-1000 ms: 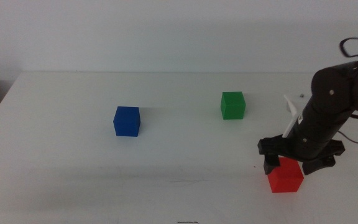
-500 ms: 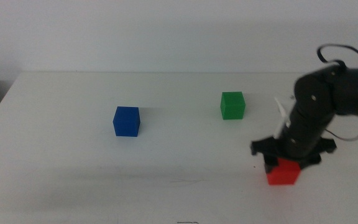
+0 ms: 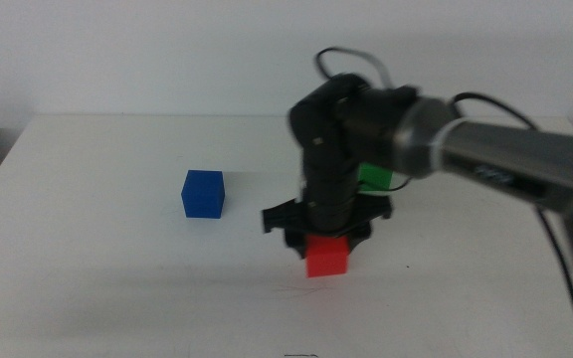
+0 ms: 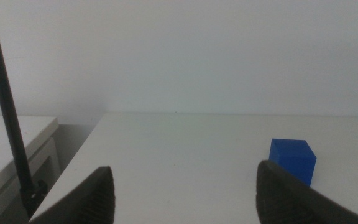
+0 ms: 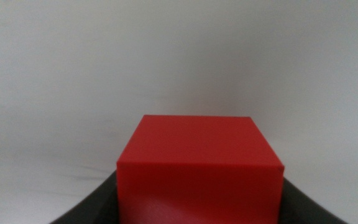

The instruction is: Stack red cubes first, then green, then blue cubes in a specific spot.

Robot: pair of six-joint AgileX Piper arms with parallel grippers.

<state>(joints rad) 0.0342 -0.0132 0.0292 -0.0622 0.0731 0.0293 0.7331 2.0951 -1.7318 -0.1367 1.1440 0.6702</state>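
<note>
Red cube (image 3: 326,257): held between the jaws of the right gripper (image 3: 326,239), near the middle of the table (image 3: 117,288); in the right wrist view it (image 5: 199,167) fills the space between the two dark jaws; whether it touches the tabletop cannot be told.
Right arm: reaches in from the right, across the table's centre.
Green cube (image 3: 376,176): on the table just behind the right arm, mostly hidden by it.
Blue cube (image 3: 203,193): on the table, left of the red cube, apart from it; also seen in the left wrist view (image 4: 292,160).
Left gripper (image 4: 182,193): waiting at the near left edge of the table, jaws wide, holding nothing.
</note>
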